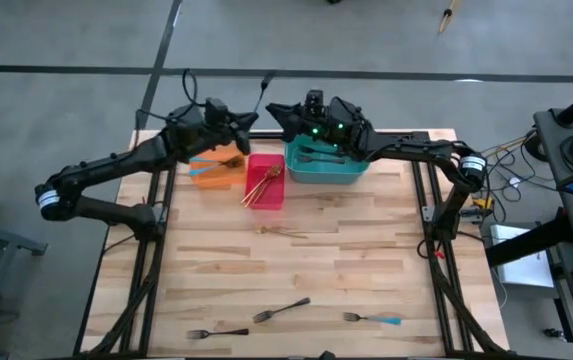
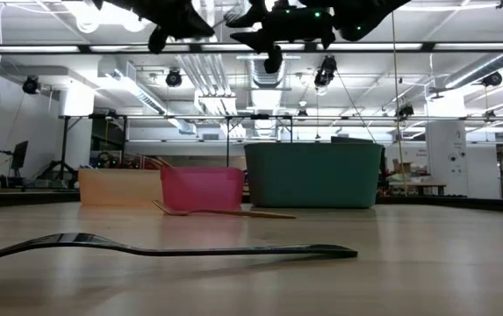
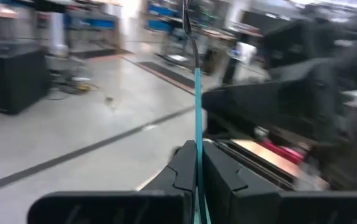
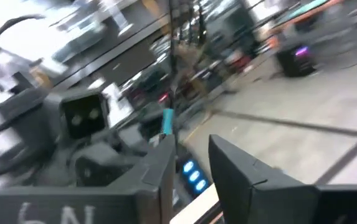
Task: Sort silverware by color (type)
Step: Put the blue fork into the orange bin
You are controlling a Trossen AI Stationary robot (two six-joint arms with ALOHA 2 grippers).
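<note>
High view first: gold forks [image 1: 263, 187] stand in the red bin [image 1: 266, 182], dark ones lie in the teal bin [image 1: 326, 160], yet several forks remain on the table [image 1: 296, 255] nearer the camera than that red bin. Beyond it, the left gripper [image 3: 198, 163] is pinching a blue-handled fork [image 3: 197, 106], long axis upright, tines skyward. Right gripper [image 4: 189, 152] beside it, jaws spread, empty; a handover, apparently.

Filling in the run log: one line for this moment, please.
left claw: shut on blue-handled fork | right claw: open, above teal bin
</note>
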